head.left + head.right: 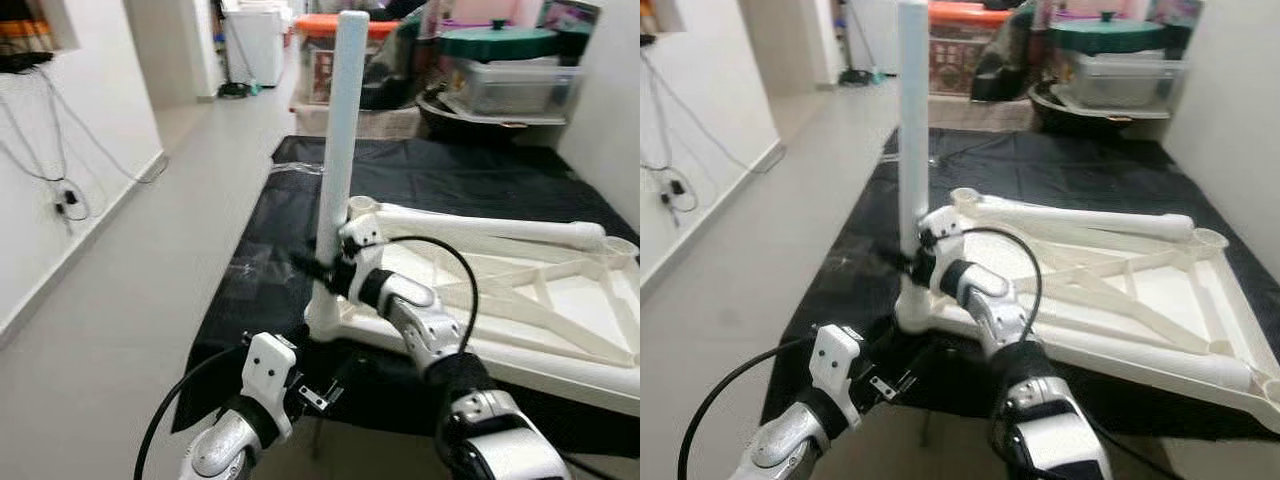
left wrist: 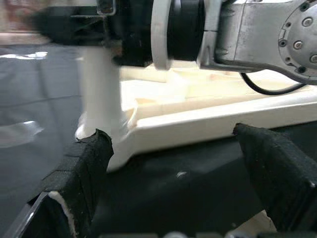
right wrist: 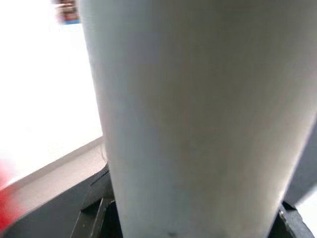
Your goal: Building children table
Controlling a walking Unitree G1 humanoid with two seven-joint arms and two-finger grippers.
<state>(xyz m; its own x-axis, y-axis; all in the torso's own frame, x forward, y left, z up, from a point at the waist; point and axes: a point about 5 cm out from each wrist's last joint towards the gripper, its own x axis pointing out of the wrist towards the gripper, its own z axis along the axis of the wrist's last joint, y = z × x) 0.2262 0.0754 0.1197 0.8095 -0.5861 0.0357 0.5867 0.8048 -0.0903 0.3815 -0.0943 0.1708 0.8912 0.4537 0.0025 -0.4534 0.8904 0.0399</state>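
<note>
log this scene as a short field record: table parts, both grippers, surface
table top: white tabletop lying upside down, ribbed underside up
upright leg: white table leg standing in the near left corner socket
loose leg: second white leg lying across the tabletop's far side
right gripper: right gripper closed on the upright leg low down
left gripper: left gripper open, low before the tabletop's near corner, holding nothing
surface: black cloth over a raised table
background: storage bins beyond the cloth

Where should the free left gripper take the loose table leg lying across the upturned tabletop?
Grip the loose table leg mid-shaft, coming from above with fingers across it: it lies flat on the tabletop frame, round and even. The left gripper is open; the right gripper holds the upright leg.
</note>
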